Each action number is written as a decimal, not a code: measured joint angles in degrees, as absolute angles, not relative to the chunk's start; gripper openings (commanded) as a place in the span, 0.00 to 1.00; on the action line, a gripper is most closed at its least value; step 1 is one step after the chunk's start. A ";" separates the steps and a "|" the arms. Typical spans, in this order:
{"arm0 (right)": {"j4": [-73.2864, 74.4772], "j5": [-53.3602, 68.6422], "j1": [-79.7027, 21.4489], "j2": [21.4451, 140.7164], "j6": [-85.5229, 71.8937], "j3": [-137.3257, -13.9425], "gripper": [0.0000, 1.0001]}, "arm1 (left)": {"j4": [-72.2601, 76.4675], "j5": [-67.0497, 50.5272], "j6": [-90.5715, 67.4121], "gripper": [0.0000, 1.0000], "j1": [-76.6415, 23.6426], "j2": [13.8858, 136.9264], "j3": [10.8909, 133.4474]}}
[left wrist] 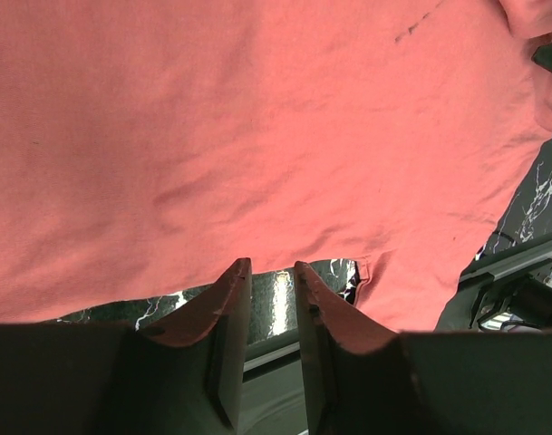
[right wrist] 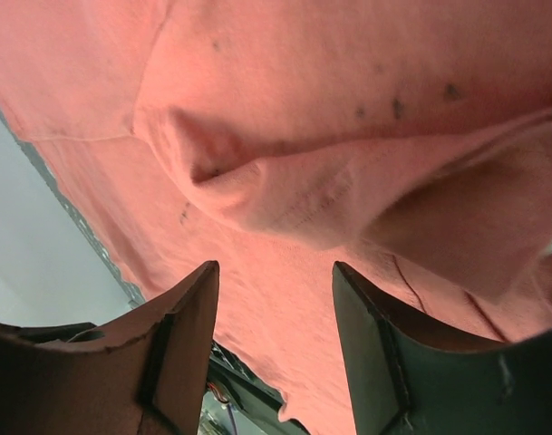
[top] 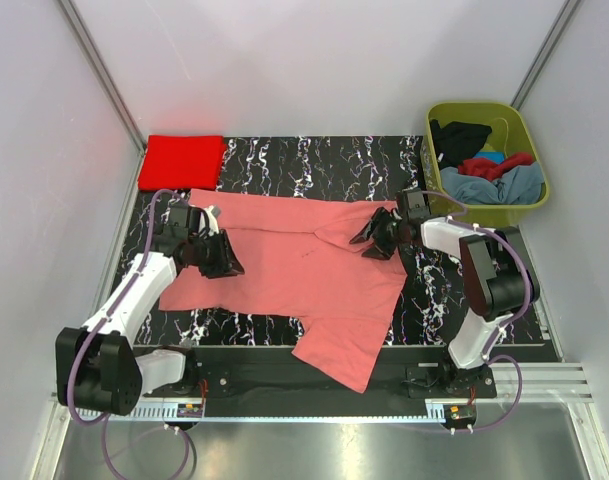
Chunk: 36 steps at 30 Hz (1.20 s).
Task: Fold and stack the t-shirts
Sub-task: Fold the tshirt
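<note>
Item: salmon pink t-shirt, spread across the middle of the marbled black table, with one flap reaching over the near edge.
Condition: mostly flat. A raised ridge of bunched cloth lay at its right side, so it was judged not yet folded.
Material: soft matte knit with shallow creases, a stitched hem and a few small dark specks.
Left gripper: raised over the left part of the shirt. Its fingers were parted by a narrow gap with bare table showing through, and it had hold of nothing. It was probably placed to take the cloth.
Right gripper: facing the bunched ridge with its fingers well apart and no cloth between them. It was probably lined up to pinch the fold.
Stack: bright red t-shirt, a folded neat rectangle at the far left corner, apart from the pink one. It likely marked the spot for the pile.
Stock: olive-green plastic tub at the far right, holding crumpled black, dark red and grey-blue shirts awaiting their turn.
</note>
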<state>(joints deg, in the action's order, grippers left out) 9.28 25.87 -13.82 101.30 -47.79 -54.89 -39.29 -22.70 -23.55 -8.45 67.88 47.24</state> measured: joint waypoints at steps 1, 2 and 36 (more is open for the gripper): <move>8.69 26.20 -13.82 101.54 -47.79 -54.92 0.59 | -39.31 -22.70 -23.57 0.32 -8.45 68.01 47.24; 8.14 26.35 -13.82 101.89 -47.79 -55.05 0.58 | -39.27 -22.72 -23.59 0.33 -8.45 68.10 47.24; 5.13 38.63 -7.27 112.73 -60.77 -73.52 0.68 | -9.54 -27.18 -46.57 0.52 -27.51 91.85 57.12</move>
<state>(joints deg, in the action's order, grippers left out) 5.13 38.63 -7.27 112.73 -60.77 -73.52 -9.54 -27.18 -46.57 -27.51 91.85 57.12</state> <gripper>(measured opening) 0.662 0.526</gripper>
